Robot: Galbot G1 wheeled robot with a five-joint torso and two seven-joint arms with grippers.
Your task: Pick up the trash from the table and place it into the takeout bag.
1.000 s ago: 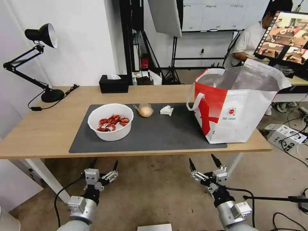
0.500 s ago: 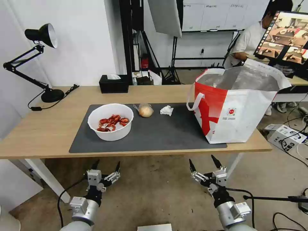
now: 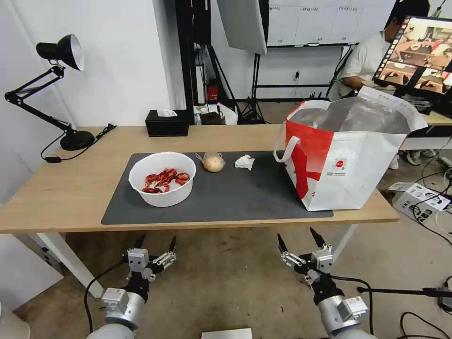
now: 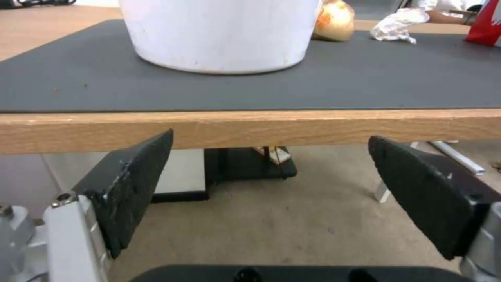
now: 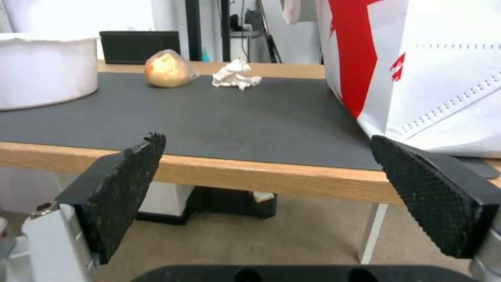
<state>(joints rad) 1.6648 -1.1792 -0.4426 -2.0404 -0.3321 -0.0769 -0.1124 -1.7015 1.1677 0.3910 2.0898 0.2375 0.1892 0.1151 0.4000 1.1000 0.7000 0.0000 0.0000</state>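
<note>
Trash on the grey mat, counted: one white bowl of crayfish shells at 9 o'clock, one knotted clear bag and one crumpled tissue at 12, one takeout bag at 3. I judge the bowl stiff, likely heaviest and prone to spill, best taken by its rim; tissue and bag are soft, light, pinched on top. Left gripper and right gripper hang below the table edge, jaws spread, empty.

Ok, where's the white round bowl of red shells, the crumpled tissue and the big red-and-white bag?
White round bowl (image 3: 162,195), head view, front wall.
Crumpled white tissue (image 3: 244,162), head view, middle.
Red-and-white takeout bag (image 3: 348,188), head view, white front panel.
</note>
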